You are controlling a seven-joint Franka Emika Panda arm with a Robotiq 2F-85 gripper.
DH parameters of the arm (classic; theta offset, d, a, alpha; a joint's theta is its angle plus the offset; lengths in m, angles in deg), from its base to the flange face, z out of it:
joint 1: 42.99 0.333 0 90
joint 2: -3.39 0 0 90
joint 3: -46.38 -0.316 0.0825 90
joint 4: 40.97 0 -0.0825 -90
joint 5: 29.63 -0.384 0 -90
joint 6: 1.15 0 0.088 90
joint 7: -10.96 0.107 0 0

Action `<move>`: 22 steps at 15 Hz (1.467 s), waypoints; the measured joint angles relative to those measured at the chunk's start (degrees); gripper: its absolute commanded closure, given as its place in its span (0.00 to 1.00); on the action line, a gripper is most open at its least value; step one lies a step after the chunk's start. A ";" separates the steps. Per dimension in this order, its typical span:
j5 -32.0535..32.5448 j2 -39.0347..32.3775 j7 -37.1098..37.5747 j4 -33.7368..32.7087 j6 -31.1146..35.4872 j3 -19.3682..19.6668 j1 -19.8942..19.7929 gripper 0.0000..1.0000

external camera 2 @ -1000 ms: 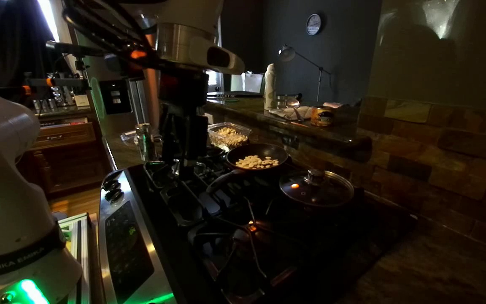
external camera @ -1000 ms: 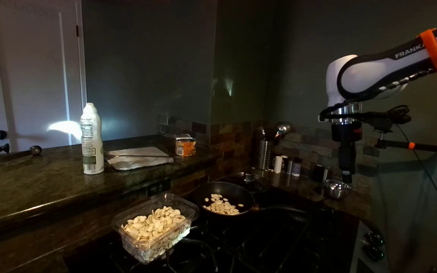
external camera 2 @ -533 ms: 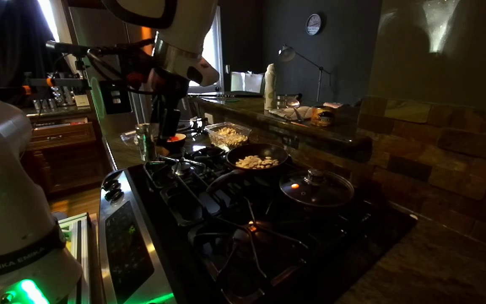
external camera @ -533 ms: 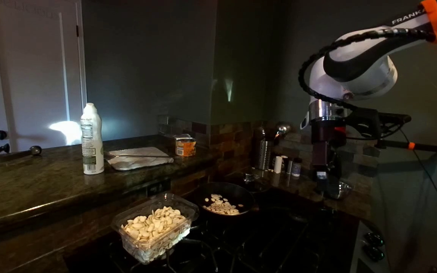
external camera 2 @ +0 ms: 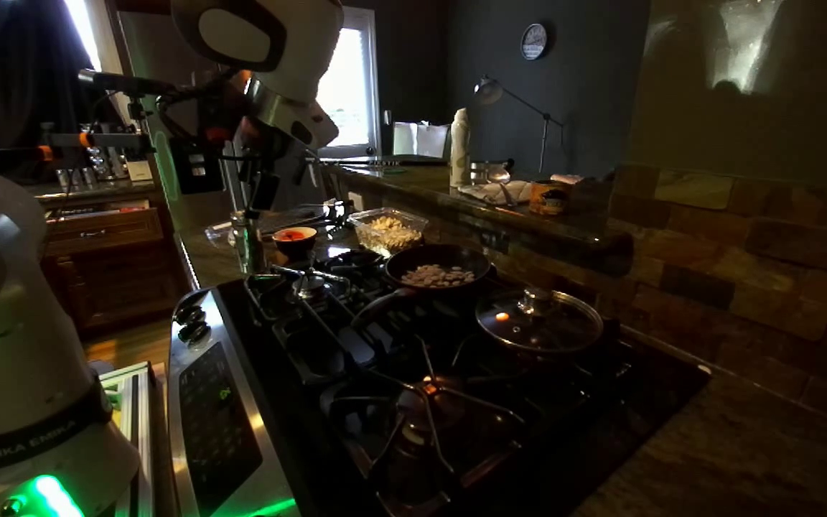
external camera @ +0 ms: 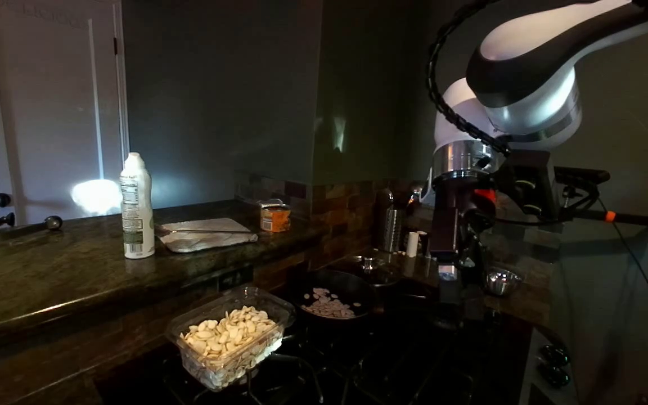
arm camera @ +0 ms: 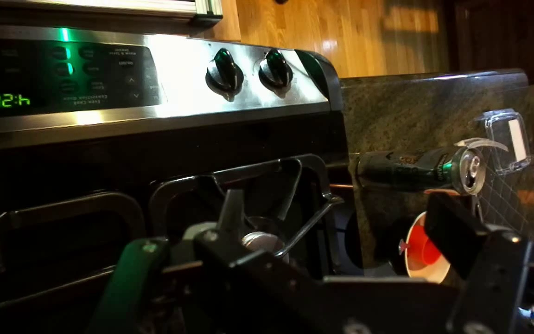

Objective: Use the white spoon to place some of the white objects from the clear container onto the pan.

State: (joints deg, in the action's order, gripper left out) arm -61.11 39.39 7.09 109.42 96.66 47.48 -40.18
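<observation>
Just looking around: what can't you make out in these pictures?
White pieces in the pan: too small and overlapping to count, in both exterior views.
Bottle: its fine print is too small to read, in an exterior view.
Arm: cut off at the upper right corner, in an exterior view.
Bowl: partly hidden behind a black finger, wrist view.

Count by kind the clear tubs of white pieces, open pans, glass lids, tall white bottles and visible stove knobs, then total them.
Clear tub of white pieces: 1
Open pan: 1
Glass lid: 1
Tall white bottle: 1
Visible stove knobs: 2
Total: 6
</observation>
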 measured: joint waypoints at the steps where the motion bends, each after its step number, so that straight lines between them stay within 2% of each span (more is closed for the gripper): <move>1: -0.01 0.00 0.00 0.00 0.00 0.04 0.00 0.00; 3: -0.86 -0.06 -0.04 -0.04 0.35 0.03 0.00 0.00; 6: -10.13 -0.73 -0.67 1.24 6.01 -1.40 1.89 0.00; 12: -30.31 -6.04 -8.07 3.87 17.37 -10.66 10.48 0.00; 14: -32.46 -8.86 -11.38 3.58 17.72 -12.65 12.40 0.00; 19: -33.87 -11.47 -13.37 2.70 18.25 -12.94 12.64 0.00; 22: -41.06 -12.24 -13.68 2.66 27.29 -15.31 12.85 0.00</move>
State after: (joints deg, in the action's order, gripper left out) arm -102.17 27.15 -6.59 112.09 123.95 32.17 -27.33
